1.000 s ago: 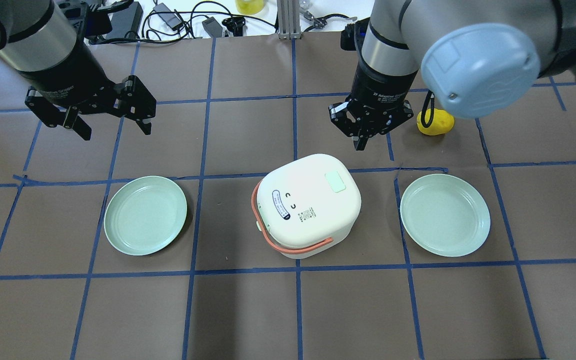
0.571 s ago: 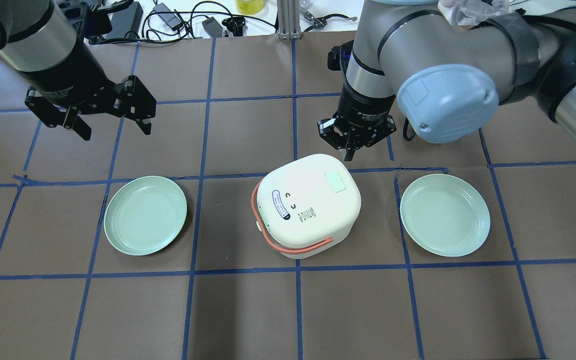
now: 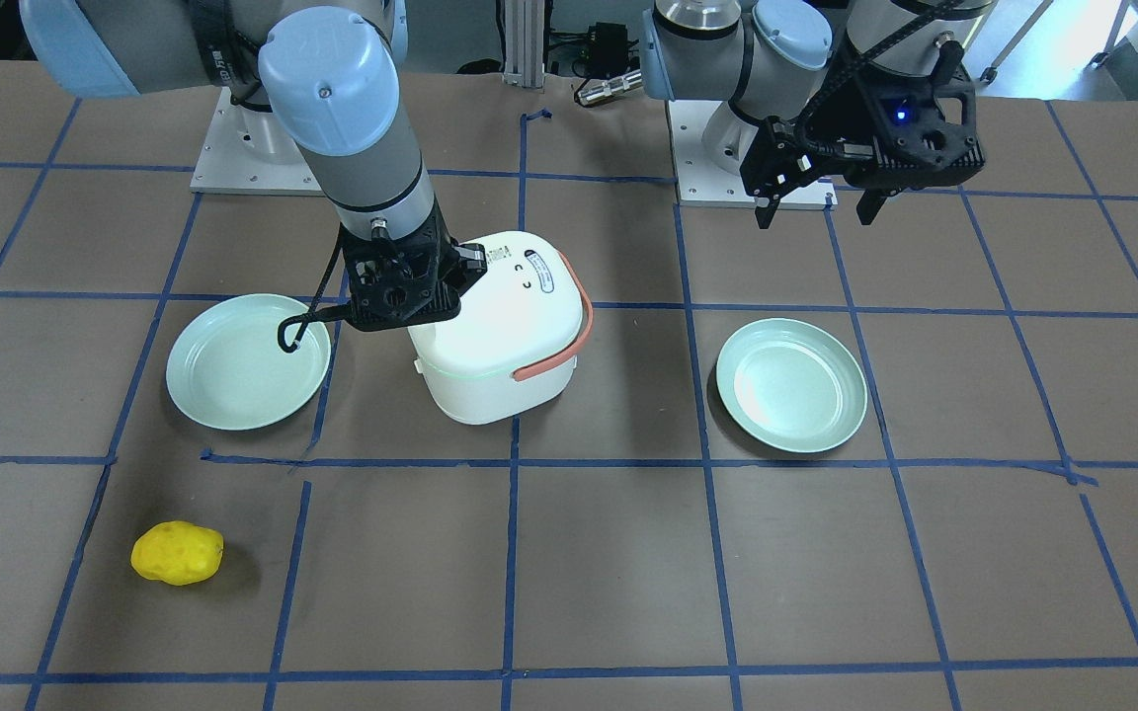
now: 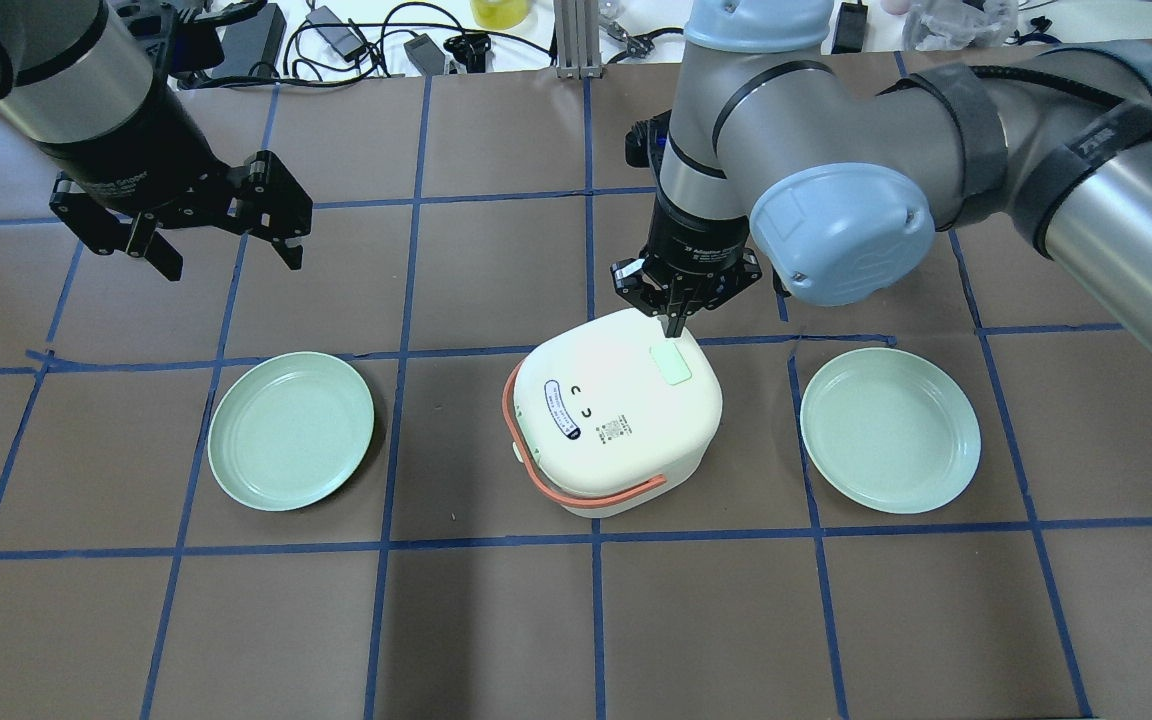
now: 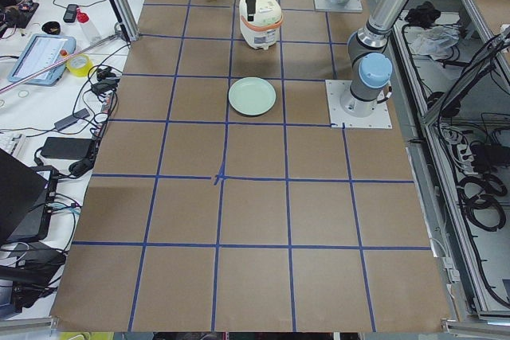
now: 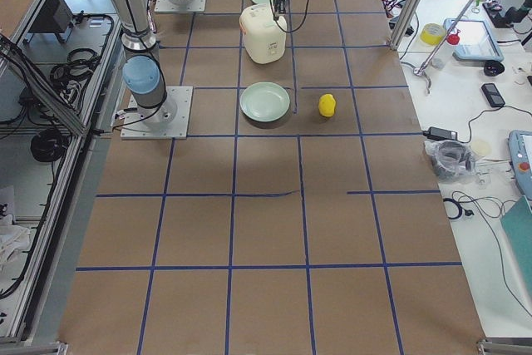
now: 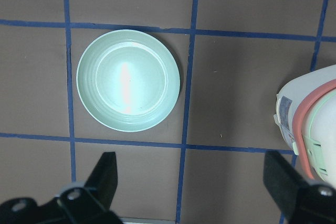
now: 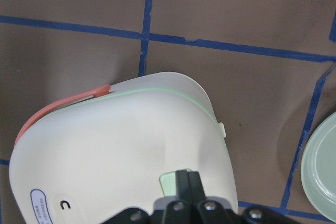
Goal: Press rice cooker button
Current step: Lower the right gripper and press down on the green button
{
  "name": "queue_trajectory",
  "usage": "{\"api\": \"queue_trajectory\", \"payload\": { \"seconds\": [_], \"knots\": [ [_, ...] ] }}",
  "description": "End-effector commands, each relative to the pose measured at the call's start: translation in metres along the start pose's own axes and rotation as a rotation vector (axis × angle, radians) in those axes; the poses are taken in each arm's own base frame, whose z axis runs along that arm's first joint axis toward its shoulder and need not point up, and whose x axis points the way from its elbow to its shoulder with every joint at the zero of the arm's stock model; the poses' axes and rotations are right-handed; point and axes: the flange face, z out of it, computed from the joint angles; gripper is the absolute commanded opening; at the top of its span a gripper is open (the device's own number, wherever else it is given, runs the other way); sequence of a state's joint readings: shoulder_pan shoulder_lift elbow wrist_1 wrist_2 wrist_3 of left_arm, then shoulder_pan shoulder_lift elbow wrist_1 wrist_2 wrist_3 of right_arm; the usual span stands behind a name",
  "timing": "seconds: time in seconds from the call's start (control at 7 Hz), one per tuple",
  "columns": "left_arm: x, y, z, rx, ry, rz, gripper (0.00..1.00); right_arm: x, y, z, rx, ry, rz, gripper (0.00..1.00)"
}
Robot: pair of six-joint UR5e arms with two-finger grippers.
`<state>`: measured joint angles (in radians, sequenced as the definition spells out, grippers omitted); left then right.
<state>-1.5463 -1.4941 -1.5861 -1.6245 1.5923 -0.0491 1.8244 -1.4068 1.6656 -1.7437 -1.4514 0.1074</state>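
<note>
The white rice cooker (image 4: 616, 420) with an orange handle stands mid-table. A pale green button (image 4: 673, 365) sits on its lid, also visible in the right wrist view (image 8: 169, 183). My right gripper (image 4: 674, 325) is shut, and its joined fingertips point down at the button's far edge (image 8: 187, 178). I cannot tell whether they touch it. In the front view the gripper's body hides the button on the cooker (image 3: 500, 346). My left gripper (image 4: 231, 262) is open and empty, high over the table's far left (image 3: 814, 217).
Two pale green plates lie either side of the cooker, one left (image 4: 291, 430) and one right (image 4: 891, 430). A yellow lumpy object (image 3: 177, 553) lies beyond the right plate. Cables (image 4: 356, 40) line the far table edge.
My right gripper has moved left and toward the cooker, from beyond the lid to over the green button. The left arm has not moved.
</note>
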Motion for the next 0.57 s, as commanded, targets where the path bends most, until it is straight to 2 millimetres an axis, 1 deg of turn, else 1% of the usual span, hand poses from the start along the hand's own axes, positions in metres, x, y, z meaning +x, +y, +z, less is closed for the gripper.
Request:
{"api": "queue_trajectory", "payload": {
  "seconds": [0.0,0.43],
  "knots": [
    [0.0,-0.001,0.001,-0.002,0.0,0.0,1.0,0.001,0.002,0.01,-0.012,0.003,0.0,0.0],
    [0.0,0.0,0.0,0.0,0.0,0.0,1.0,0.003,0.005,0.02,-0.035,0.005,0.003,0.0]
  ]
}}
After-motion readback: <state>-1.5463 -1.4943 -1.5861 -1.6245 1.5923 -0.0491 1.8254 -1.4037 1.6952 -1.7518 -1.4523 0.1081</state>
